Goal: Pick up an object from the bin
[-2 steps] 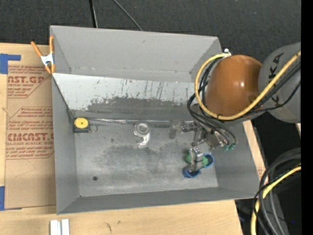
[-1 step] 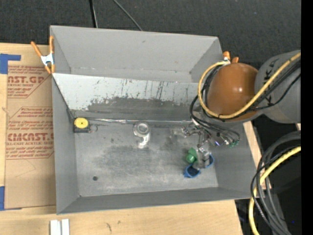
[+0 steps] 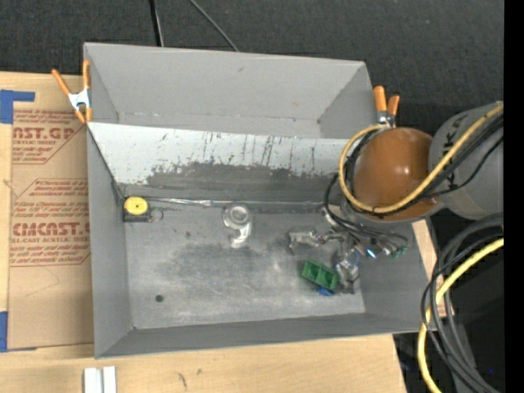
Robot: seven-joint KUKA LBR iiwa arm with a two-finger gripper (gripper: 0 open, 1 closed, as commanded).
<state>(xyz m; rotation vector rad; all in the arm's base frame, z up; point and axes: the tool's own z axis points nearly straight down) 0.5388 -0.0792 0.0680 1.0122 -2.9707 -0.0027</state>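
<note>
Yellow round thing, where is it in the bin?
In the camera view, the yellow round thing lies at the left end of the bin floor, by the back wall; the small clear thing sits nearest, to its right.

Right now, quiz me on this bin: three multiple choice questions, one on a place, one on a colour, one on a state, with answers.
1. Where in the bin does the yellow round thing lie?
A) far left corner of the floor
B) under the arm
C) front middle

2. What colour is the block nearest the end effector?
A) red
B) white
C) green

3. The small clear thing is
A) stacked on the yellow round thing
B) hanging on the rim
C) resting alone on the floor

Answers: 1 A, it sits by the left wall; 2 C, the block beside the end effector is green; 3 C, bare floor surrounds it.
</note>
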